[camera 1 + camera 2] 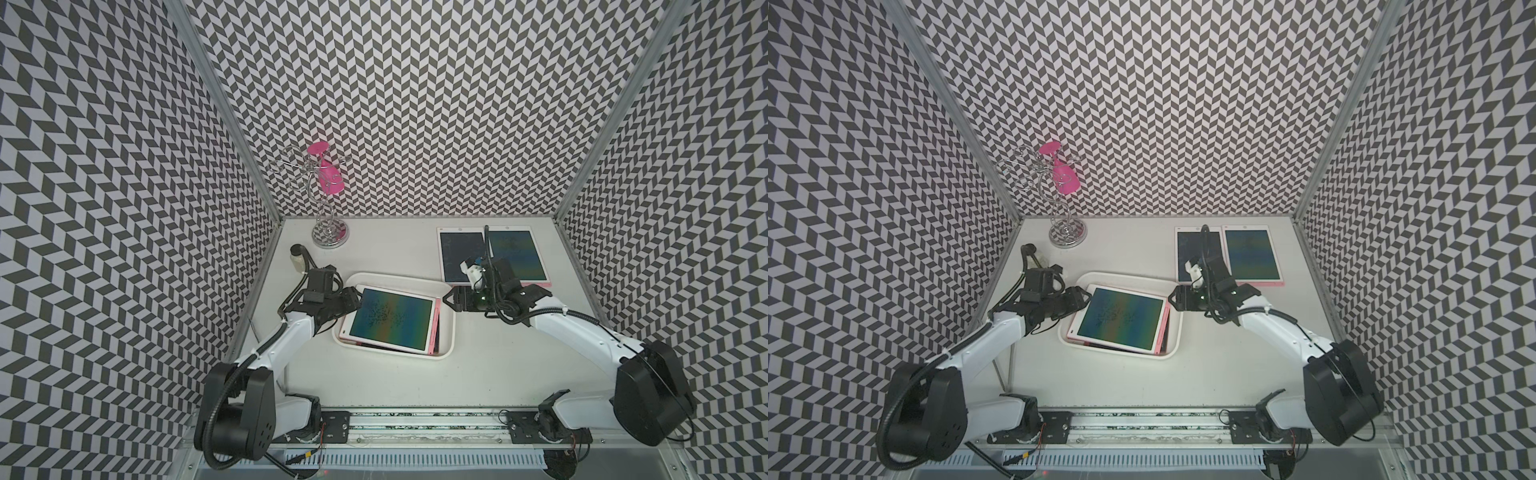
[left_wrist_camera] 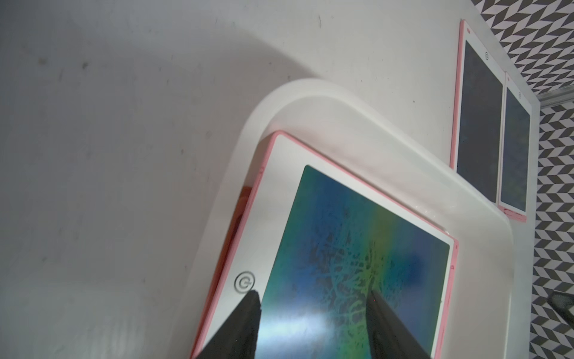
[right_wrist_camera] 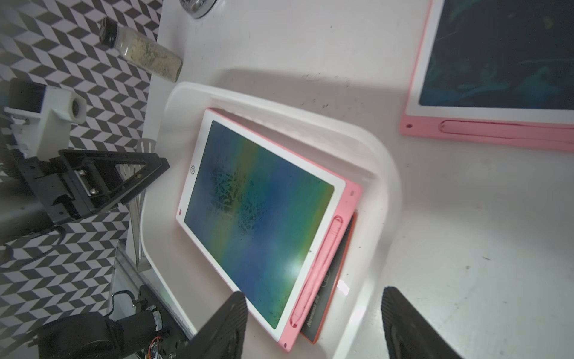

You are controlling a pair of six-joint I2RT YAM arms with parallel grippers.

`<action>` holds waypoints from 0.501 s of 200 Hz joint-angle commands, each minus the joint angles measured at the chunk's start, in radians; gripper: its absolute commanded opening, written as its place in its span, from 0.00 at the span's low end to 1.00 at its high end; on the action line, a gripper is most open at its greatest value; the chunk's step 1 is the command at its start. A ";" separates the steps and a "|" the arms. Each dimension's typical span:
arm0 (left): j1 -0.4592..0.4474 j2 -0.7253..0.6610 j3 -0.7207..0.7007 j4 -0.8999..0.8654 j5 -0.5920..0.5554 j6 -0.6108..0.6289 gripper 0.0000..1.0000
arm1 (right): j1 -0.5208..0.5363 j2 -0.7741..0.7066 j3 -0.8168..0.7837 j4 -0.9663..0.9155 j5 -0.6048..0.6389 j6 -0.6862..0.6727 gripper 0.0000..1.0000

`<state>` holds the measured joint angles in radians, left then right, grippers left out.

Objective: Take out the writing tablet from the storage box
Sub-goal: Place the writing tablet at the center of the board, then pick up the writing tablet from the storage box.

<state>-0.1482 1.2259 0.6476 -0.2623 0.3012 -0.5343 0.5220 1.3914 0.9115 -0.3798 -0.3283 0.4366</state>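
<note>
Your left end effector [image 2: 312, 295] hovers half-spread over one short edge of the writing tablet [image 1: 390, 318], gripping nothing. White-framed and pink-backed, its screen a scribbled blue-green sheen, the tablet lies askew atop a darker tablet [image 3: 324, 310] in the storage box [image 1: 395, 277]. Your right end effector [image 3: 313, 292] hangs spread wide and empty above the box's opposite rim.

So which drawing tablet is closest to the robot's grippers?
The rainbow-screened tablet on top in the white storage box; the two other tablets lie side by side on the table, farther back.
</note>
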 commanded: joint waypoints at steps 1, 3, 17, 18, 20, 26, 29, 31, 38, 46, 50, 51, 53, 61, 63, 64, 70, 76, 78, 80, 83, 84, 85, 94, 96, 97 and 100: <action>0.008 -0.049 -0.009 0.045 0.002 -0.012 0.56 | 0.046 0.065 0.046 0.020 0.101 0.042 0.69; 0.009 -0.048 -0.008 0.042 0.002 -0.011 0.56 | 0.052 0.073 0.053 0.014 0.110 0.044 0.69; 0.010 -0.041 0.002 0.024 0.006 -0.003 0.56 | 0.089 0.132 0.100 -0.016 0.173 0.055 0.69; 0.010 -0.041 0.001 0.024 0.006 -0.003 0.56 | 0.091 0.134 0.102 -0.017 0.176 0.055 0.69; 0.010 -0.039 0.001 0.026 0.008 -0.003 0.56 | 0.096 0.142 0.107 -0.017 0.181 0.058 0.69; 0.010 -0.036 -0.001 0.031 0.014 -0.004 0.56 | 0.108 0.160 0.115 -0.013 0.190 0.064 0.69; 0.010 -0.035 -0.003 0.033 0.017 -0.004 0.56 | 0.114 0.168 0.118 -0.008 0.192 0.070 0.69; 0.010 -0.034 -0.003 0.034 0.018 -0.004 0.56 | 0.118 0.172 0.119 -0.005 0.191 0.073 0.69; 0.010 -0.030 -0.007 0.037 0.021 -0.006 0.56 | 0.128 0.190 0.125 0.004 0.193 0.086 0.69; 0.010 -0.027 -0.011 0.037 0.024 -0.006 0.56 | 0.142 0.210 0.134 0.006 0.209 0.101 0.69; 0.010 -0.024 -0.014 0.039 0.025 -0.006 0.56 | 0.148 0.219 0.140 0.004 0.223 0.108 0.69; 0.010 -0.024 -0.015 0.039 0.026 -0.008 0.56 | 0.150 0.221 0.141 0.004 0.226 0.109 0.69; 0.010 -0.024 -0.015 0.040 0.027 -0.008 0.56 | 0.153 0.227 0.144 0.004 0.231 0.112 0.70; 0.010 -0.023 -0.025 0.047 0.033 -0.011 0.56 | 0.164 0.245 0.156 0.001 0.251 0.122 0.70; 0.010 -0.023 -0.028 0.048 0.034 -0.013 0.56 | 0.167 0.249 0.159 0.000 0.255 0.125 0.70; 0.010 -0.024 -0.029 0.049 0.035 -0.014 0.56 | 0.168 0.253 0.160 0.000 0.257 0.126 0.70; 0.010 -0.026 -0.037 0.054 0.036 -0.019 0.56 | 0.172 0.267 0.168 -0.002 0.269 0.131 0.70; 0.010 -0.029 -0.045 0.058 0.036 -0.023 0.56 | 0.178 0.281 0.178 -0.005 0.285 0.141 0.70; 0.010 -0.030 -0.047 0.059 0.034 -0.026 0.56 | 0.179 0.286 0.182 -0.007 0.291 0.143 0.70; 0.010 -0.032 -0.050 0.060 0.032 -0.028 0.56 | 0.183 0.291 0.185 -0.009 0.297 0.146 0.70; 0.010 -0.034 -0.055 0.060 0.030 -0.031 0.56 | 0.185 0.297 0.193 -0.015 0.310 0.151 0.70; 0.010 -0.035 -0.057 0.060 0.028 -0.032 0.56 | 0.187 0.299 0.195 -0.017 0.314 0.153 0.70; 0.010 -0.035 -0.058 0.060 0.027 -0.033 0.56 | 0.187 0.303 0.197 -0.019 0.321 0.156 0.70; 0.012 -0.044 -0.068 0.062 0.016 -0.045 0.56 | 0.200 0.324 0.223 -0.044 0.365 0.167 0.71; 0.012 -0.047 -0.071 0.061 0.014 -0.047 0.56 | 0.203 0.328 0.228 -0.050 0.374 0.168 0.72; 0.013 -0.048 -0.073 0.061 0.013 -0.049 0.56 | 0.204 0.331 0.231 -0.053 0.380 0.170 0.72; 0.014 -0.052 -0.076 0.062 0.010 -0.053 0.56 | 0.207 0.338 0.242 -0.063 0.392 0.174 0.72</action>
<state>-0.1432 1.1980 0.6044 -0.2234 0.3237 -0.5529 0.7059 1.6859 1.0893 -0.4080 -0.0761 0.5552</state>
